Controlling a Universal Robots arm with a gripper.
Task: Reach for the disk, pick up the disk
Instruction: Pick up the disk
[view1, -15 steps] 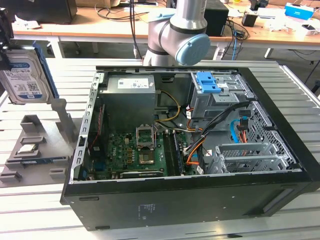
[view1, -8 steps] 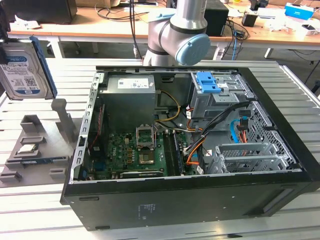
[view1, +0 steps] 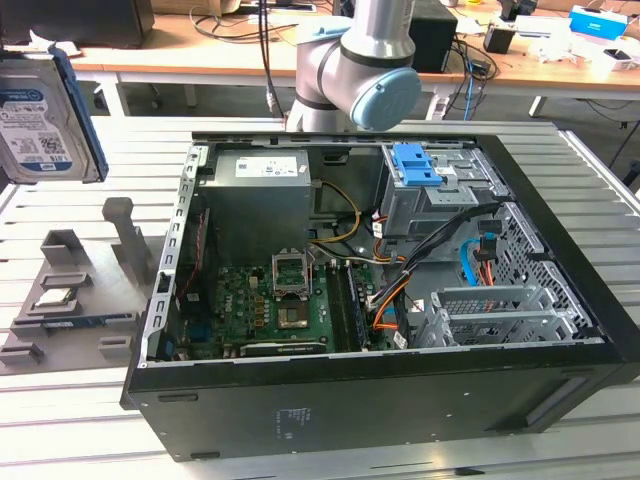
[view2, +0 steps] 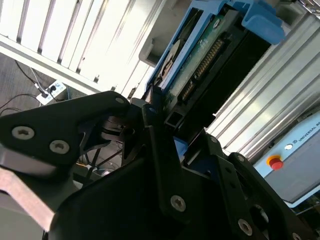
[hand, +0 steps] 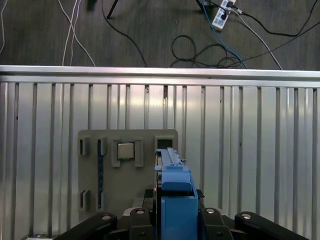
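Disk (hand: 174, 177): silver drive in a blue caddy, pinched edge-on between the black fingers of the gripper (hand: 174, 196), hanging above a grey holder tray (hand: 127, 136) at the exterior view's left. Tray held a square processor chip (hand: 125, 150). Beneath was a slatted aluminium table (hand: 250, 150); farthest, floor cables (hand: 200, 47).

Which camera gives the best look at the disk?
The exterior view: the disk shows its labelled face. The first wrist view has it edge-on; the second wrist view shows its circuit-board side.
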